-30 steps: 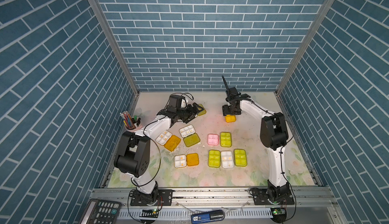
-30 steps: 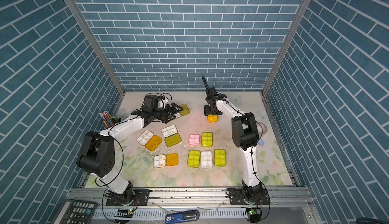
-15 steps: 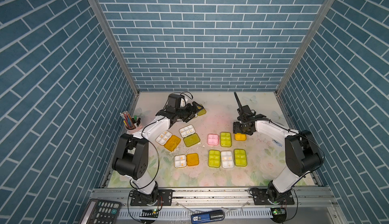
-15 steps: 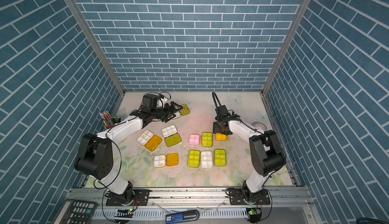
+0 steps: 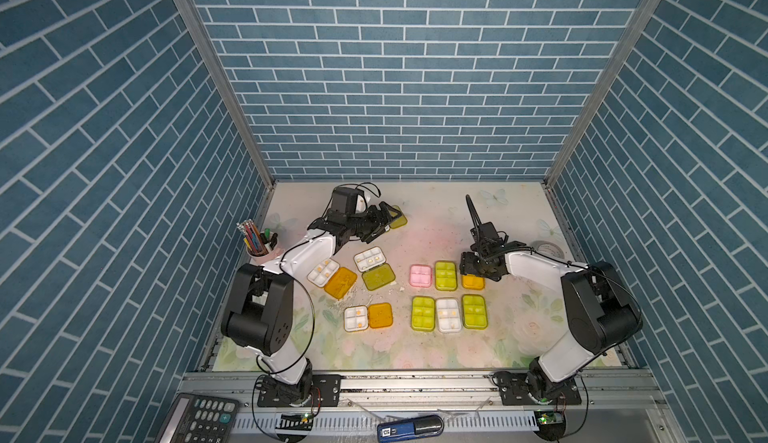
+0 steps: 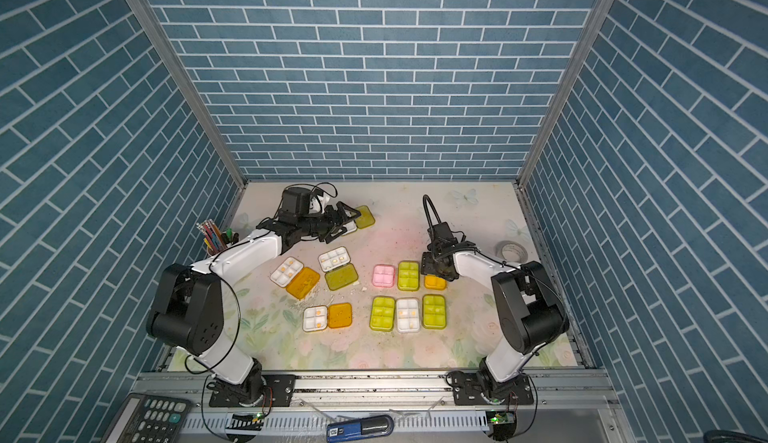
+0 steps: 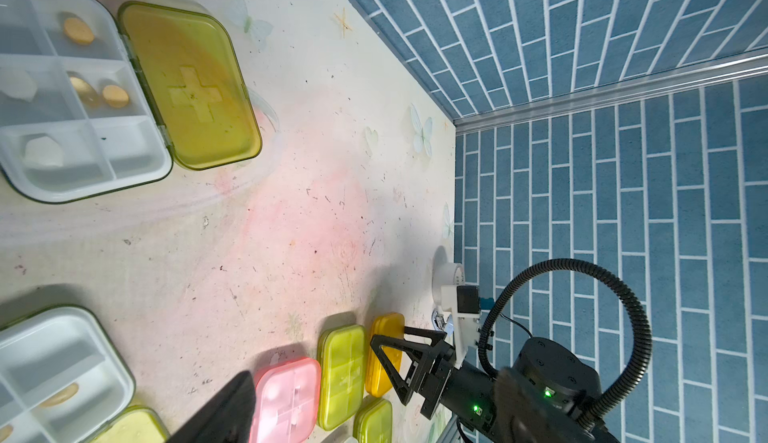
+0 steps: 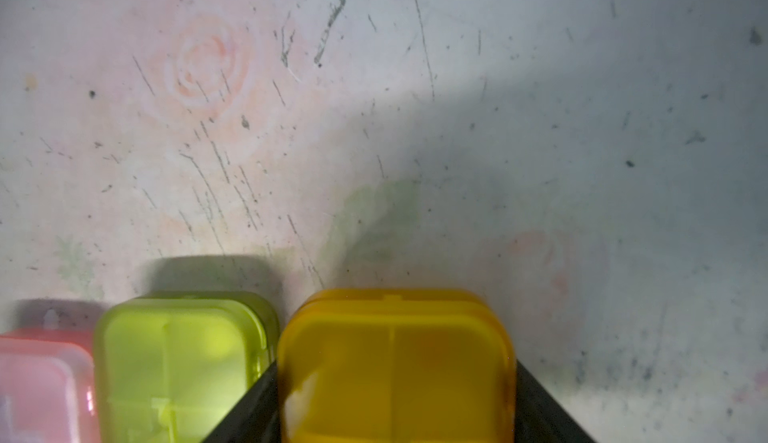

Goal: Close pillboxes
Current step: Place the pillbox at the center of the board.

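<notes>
- The right tool [image 8: 395,382] is clamped on a shut orange box [image 5: 473,282], with one finger against each side.
- I cannot tell whether this box rests on the table [image 5: 436,229] or hangs just above it.
- It sits just beside a shut green box [image 5: 446,275], and a shut pink box [image 5: 420,275] lies on that one's other side. The three make a row.
- A front row lies nearer the robot. It holds a green-lidded box [image 5: 423,313], a clear box [image 5: 448,315] and another green one [image 5: 474,311], all shut and side by side.
- The left tool [image 5: 384,223] is at the far side of the table, with its fingers apart and nothing between them.
- It is near the far open box [image 7: 75,100], whose green lid [image 7: 191,87] lies flat beside the white tray. Tablets show in the tray.
- Three more boxes lie open between the left arm and the shut rows. One has an orange lid [image 5: 340,282], one a green lid [image 5: 377,276] and one, nearest the robot, an orange lid [image 5: 380,315].
- A pencil cup [image 5: 257,242] stands by the left wall.
- A tape roll [image 5: 549,248] lies by the right wall.
</notes>
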